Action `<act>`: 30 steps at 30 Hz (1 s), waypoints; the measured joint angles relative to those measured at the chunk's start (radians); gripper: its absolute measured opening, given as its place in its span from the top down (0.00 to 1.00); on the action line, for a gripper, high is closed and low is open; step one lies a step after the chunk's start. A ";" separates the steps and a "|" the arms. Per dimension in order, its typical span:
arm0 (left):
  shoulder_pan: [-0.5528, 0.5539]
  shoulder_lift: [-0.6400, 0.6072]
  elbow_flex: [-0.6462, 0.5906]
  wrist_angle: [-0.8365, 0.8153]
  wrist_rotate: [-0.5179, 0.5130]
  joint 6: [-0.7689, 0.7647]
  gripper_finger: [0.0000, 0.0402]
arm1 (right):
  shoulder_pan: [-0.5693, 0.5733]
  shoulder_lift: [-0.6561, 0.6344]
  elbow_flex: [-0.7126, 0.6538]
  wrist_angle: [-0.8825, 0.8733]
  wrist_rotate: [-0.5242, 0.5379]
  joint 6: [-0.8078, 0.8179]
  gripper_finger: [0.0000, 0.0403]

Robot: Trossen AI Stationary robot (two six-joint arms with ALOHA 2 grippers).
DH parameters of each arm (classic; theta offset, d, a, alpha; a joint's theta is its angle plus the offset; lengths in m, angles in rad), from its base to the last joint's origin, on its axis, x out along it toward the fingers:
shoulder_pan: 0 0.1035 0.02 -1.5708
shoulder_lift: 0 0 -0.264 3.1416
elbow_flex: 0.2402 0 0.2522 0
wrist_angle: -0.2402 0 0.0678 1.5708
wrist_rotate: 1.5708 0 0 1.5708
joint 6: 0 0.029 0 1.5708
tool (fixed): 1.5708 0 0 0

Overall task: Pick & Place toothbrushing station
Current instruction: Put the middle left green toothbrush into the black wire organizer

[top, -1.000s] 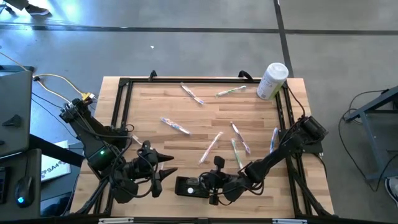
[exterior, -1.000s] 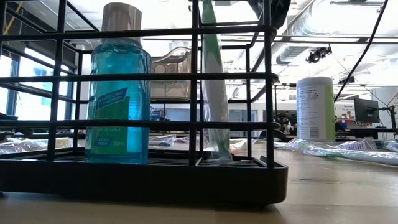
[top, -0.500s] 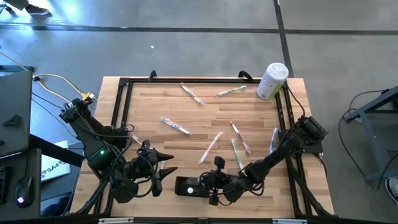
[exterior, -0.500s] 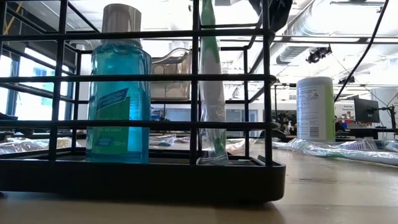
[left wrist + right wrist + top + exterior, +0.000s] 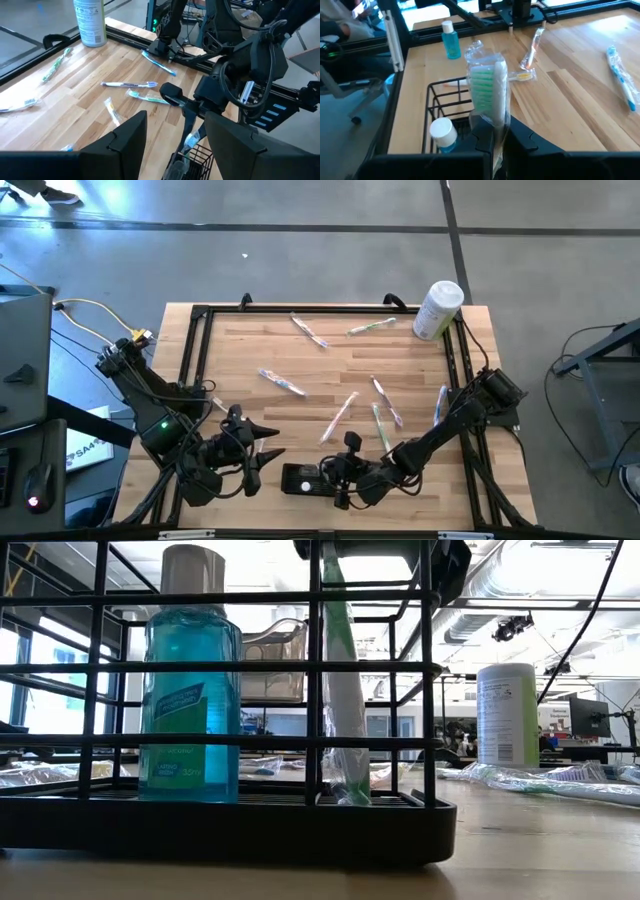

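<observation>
Here, left to right:
Left gripper (image 5: 262,459): fingers spread wide and empty, waiting just left of the rack.
Rack (image 5: 300,479): at the table's near edge, mouthwash bottle (image 5: 188,690) inside.
Right gripper (image 5: 343,476): clamped on a wrapped toothbrush (image 5: 489,91) standing in the rack.
Risk: crinkled wrapper could snag a wire or cling on release, tipping the brush or dragging the rack.
</observation>
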 joint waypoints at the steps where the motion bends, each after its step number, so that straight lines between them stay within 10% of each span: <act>1: 0.000 0.000 0.000 0.000 0.001 0.003 0.51 | 0.000 0.000 0.000 -0.001 0.001 -0.004 0.97; 30: 0.000 0.000 0.000 0.007 0.001 0.003 0.51 | 0.002 -0.001 -0.001 -0.011 -0.018 -0.008 0.64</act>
